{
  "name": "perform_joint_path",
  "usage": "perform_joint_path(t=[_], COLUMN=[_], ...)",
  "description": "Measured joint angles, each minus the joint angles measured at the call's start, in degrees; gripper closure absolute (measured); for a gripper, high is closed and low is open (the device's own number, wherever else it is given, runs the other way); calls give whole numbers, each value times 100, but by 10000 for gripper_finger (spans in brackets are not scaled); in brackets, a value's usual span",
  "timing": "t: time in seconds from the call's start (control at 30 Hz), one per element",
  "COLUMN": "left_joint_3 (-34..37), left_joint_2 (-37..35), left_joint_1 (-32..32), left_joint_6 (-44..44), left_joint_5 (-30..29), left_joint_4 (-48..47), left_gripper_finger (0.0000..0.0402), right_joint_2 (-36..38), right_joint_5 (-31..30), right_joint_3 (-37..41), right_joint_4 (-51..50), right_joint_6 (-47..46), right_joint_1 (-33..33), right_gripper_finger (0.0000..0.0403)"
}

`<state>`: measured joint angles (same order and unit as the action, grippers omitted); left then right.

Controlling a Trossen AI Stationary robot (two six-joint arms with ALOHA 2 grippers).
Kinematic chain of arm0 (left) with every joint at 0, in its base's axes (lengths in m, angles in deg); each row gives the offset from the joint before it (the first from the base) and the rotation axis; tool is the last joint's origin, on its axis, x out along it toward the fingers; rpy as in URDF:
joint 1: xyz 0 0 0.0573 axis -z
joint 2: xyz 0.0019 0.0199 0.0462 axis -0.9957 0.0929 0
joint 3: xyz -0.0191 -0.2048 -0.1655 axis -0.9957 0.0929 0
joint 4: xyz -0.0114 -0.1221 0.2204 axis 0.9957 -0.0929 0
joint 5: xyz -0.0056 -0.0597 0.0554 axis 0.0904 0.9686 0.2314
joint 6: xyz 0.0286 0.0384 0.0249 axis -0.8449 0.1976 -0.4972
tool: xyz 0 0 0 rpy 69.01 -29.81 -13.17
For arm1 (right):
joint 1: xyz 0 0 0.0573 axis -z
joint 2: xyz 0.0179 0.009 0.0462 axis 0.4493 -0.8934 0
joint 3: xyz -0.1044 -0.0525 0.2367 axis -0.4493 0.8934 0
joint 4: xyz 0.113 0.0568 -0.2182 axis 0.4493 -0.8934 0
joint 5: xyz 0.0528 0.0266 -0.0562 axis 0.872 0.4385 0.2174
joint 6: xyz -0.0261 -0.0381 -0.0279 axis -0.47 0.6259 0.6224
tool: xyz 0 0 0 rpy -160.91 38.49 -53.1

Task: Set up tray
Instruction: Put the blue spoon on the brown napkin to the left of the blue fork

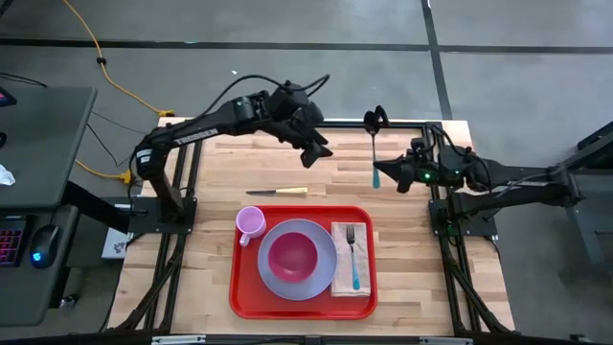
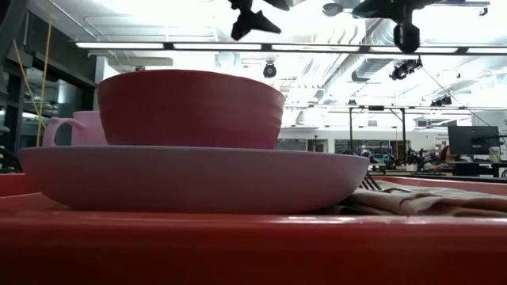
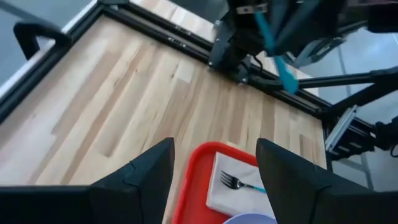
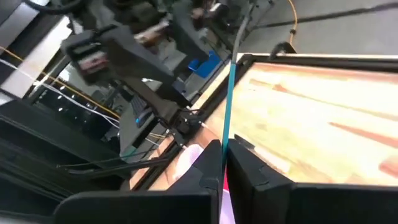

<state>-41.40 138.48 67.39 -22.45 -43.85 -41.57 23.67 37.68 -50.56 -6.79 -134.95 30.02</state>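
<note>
The red tray (image 1: 244,287) sits on the near half of the wooden table (image 1: 412,163). On it is a purple plate (image 1: 273,273) with a pink bowl (image 1: 292,254) inside, a little pink cup (image 1: 250,222) at the plate's left, and a tan napkin (image 1: 343,278) on the right with a fork (image 1: 353,251) lying on top. A knife (image 1: 278,193) lies on the bare wood just behind the tray, so it likely still has to go on. The right gripper (image 1: 391,174) is up in the air with its jaws shut tight on the blue handle of a spoon (image 1: 375,144), probably to carry it over to the napkin. The left gripper (image 1: 312,153) waits above the back of the table with its jaws wide apart, holding nothing.
</note>
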Motion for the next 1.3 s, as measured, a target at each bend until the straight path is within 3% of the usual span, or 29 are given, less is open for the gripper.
perform_joint_path(t=[0.3, 0.47, 0.7, 0.9, 1.03, 1.3], left_joint_3=[-4, -2, -2, -2, -2, -2], left_joint_2=[-339, -338, -335, -335, -333, -335], left_joint_1=[2, 4, 3, 4, 17, 360], left_joint_6=[-337, -372, -370, -328, -331, -684], left_joint_5=[-243, -316, -448, -454, -358, -246], left_joint_4=[-253, -461, -558, -665, -836, -863], left_gripper_finger=[147, 147, 147, 147, 147, 147], right_joint_2=[557, 902, 940, 944, 941, 941], right_joint_5=[-424, -810, -1003, -1786, -2266, -2949], right_joint_3=[2, 363, 1591, 2666, 2961, 2868], right_joint_4=[-1179, -1144, 463, 2204, 2889, 2890], right_joint_6=[-662, -1150, -1999, -2257, -1800, -584], right_joint_1=[-420, -842, -1617, -2160, -2362, -2412], right_gripper_finger=[403, 403, 403, 403, 403, 403])
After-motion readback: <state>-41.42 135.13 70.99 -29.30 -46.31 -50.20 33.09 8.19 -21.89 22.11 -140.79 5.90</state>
